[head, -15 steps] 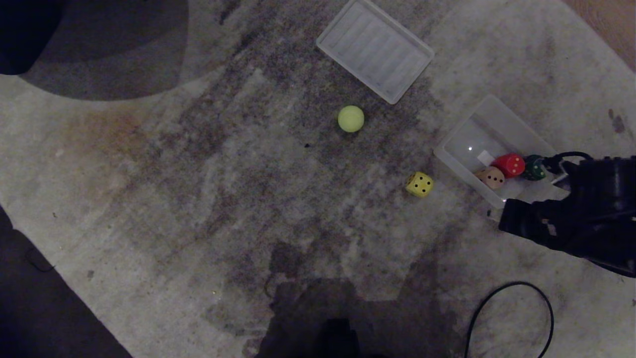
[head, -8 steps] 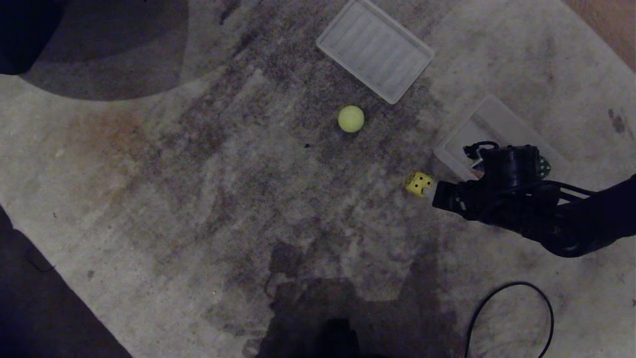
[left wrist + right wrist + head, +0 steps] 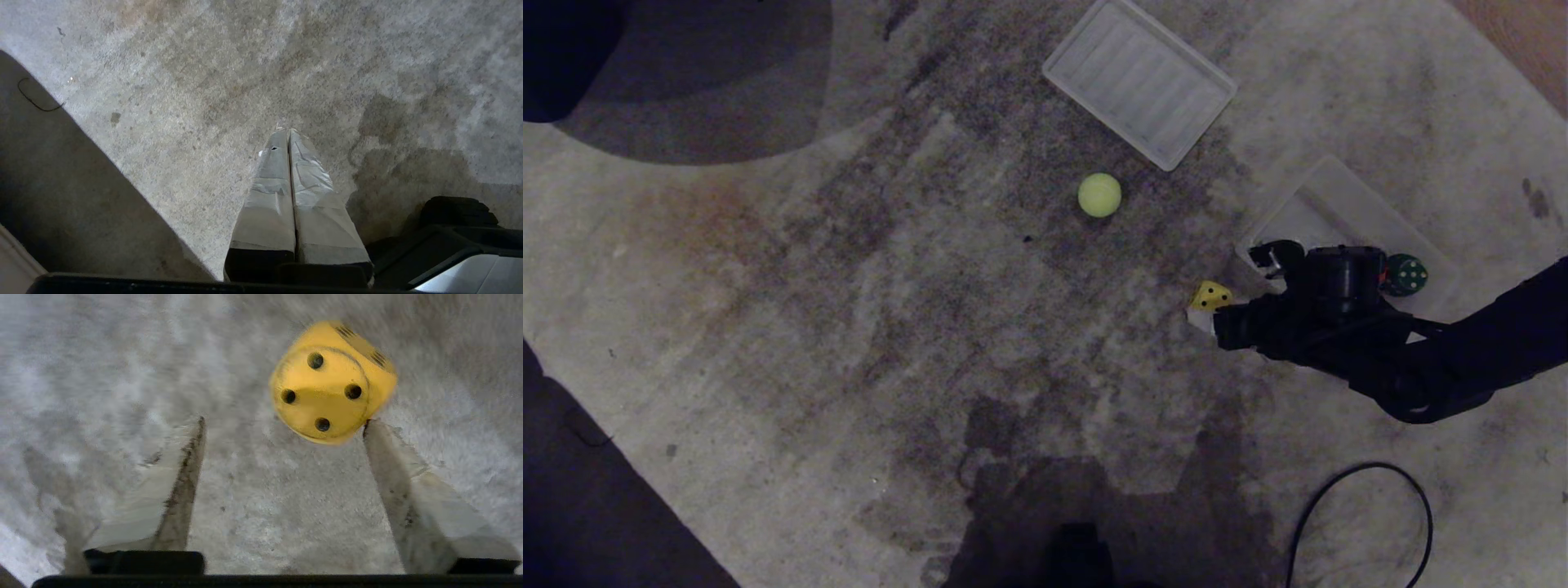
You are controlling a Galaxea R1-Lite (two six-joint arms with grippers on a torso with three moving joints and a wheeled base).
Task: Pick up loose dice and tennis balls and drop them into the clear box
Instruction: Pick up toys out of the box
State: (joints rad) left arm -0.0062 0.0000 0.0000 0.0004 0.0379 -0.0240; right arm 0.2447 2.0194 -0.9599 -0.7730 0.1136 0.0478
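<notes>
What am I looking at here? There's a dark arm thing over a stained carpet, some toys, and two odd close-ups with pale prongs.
It is a two-armed robot tidying toys. The wide picture comes from a camera on its head, looking down at the carpet. The dark arm is its right arm; the right gripper is its two-pronged hand. One close-up is shot from that wrist: the prongs stand open, holding nothing, with the yellow die just beyond their tips, nearer one prong. The other close-up is from the left wrist: the left gripper is shut and empty above bare carpet. Also on the carpet: a tennis ball, a flat ribbed tray, a black cable and the clear box, with a dark green die showing inside.
</notes>
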